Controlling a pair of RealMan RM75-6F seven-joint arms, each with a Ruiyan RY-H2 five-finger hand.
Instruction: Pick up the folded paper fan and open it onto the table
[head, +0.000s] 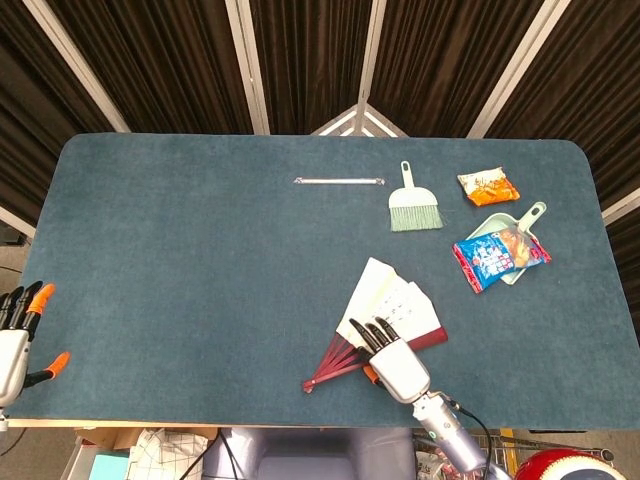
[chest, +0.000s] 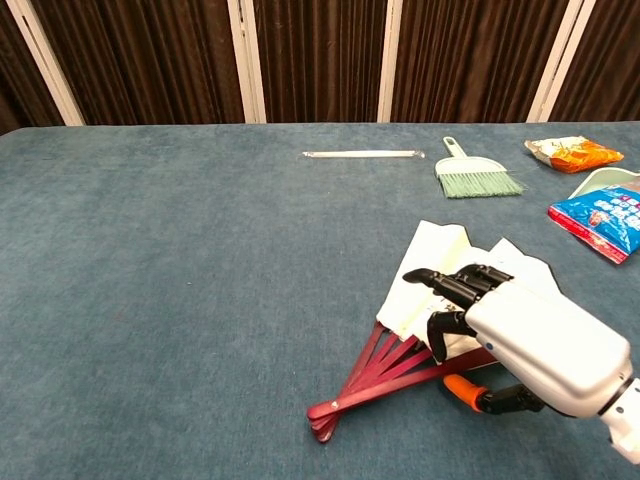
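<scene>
The paper fan (head: 385, 300) (chest: 430, 275) lies partly spread on the blue table, white leaf toward the back and red ribs (chest: 375, 375) converging at the front left. My right hand (head: 392, 362) (chest: 525, 335) lies palm down on it, with dark fingers (chest: 445, 285) stretched out and pressing on the leaf. Its orange-tipped thumb (chest: 462, 389) sits beside the lower red guard stick. My left hand (head: 18, 325) hangs off the table's left front corner, fingers apart, holding nothing; the chest view does not show it.
A small green brush (head: 413, 204) and a thin clear rod (head: 340, 181) lie at the back. At the right are an orange snack packet (head: 488, 186) and a blue packet (head: 492, 256) on a pale dustpan (head: 520, 228). The table edge (head: 200, 422) runs along the front.
</scene>
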